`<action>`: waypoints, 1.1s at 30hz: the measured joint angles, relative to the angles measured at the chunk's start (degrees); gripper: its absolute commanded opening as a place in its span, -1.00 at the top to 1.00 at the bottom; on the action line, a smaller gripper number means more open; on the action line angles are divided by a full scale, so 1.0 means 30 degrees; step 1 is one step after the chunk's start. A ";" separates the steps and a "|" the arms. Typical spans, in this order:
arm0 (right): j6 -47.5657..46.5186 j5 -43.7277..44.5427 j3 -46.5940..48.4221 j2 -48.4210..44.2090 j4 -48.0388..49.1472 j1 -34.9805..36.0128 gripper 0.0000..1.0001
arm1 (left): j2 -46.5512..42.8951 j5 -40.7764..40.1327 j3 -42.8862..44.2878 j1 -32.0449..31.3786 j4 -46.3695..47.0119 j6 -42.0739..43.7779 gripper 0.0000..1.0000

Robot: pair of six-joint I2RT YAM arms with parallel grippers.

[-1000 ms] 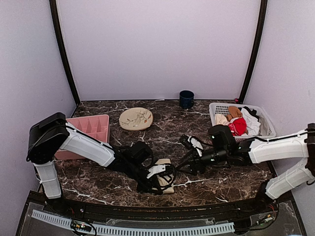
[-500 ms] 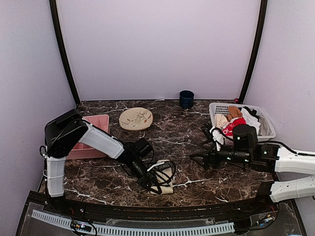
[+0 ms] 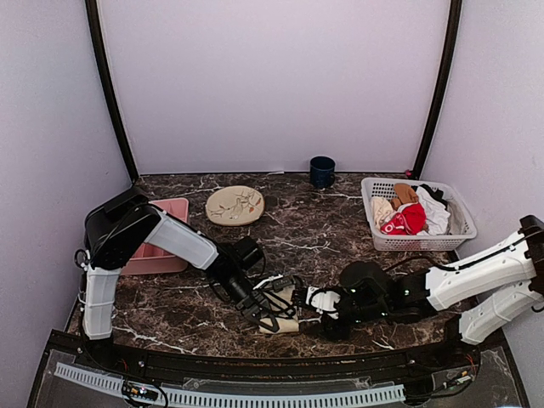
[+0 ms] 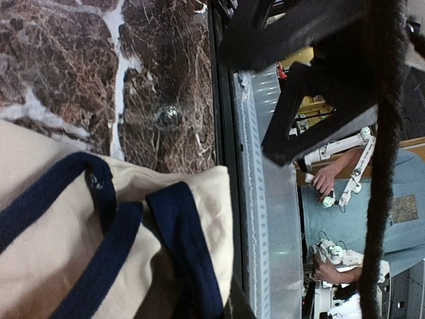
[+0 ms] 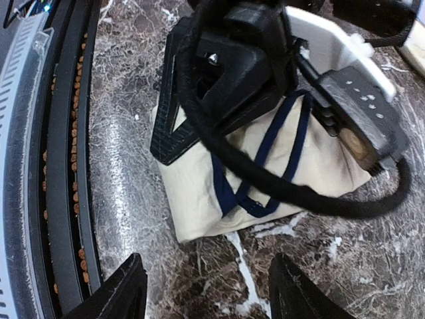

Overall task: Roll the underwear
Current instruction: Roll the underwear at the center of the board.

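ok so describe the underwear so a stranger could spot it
On the dark marble table, look front centre, where both arms meet. The underwear is the folded cream bundle with dark trim, unlike the red garment in the white basket far right.

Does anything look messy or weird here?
Nothing spilled or broken. The underwear lies bunched near the table's front edge, held by the left hand, and clothes are heaped in the basket.

Right fingers swung in from mid-table, now low, just beside the underwear
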 measured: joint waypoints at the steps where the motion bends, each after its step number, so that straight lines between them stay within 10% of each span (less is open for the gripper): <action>1: -0.0415 0.0007 0.0306 0.0809 0.0248 0.0197 -0.16 | 0.0058 0.0109 0.0066 0.0029 -0.0095 -0.0015 0.93; 20: -0.4386 0.0466 0.3140 0.7322 0.3155 0.1319 0.68 | 0.0321 0.0466 0.0452 0.0160 -0.0794 0.0109 0.81; 22: -0.4430 0.0372 0.3140 0.7329 0.3177 0.1319 0.98 | 0.0299 0.0386 0.0444 0.0153 -0.0831 0.0175 0.60; 26: -0.3993 -0.0197 0.3206 0.7351 0.2841 0.1319 1.00 | -0.0707 -0.0532 -0.0787 0.0350 -0.0306 -0.0117 0.05; 33: -0.1996 -0.3126 0.4036 0.7919 0.2514 0.0736 1.00 | -0.7227 -0.5646 -0.5217 0.1800 0.0794 -0.1537 -0.32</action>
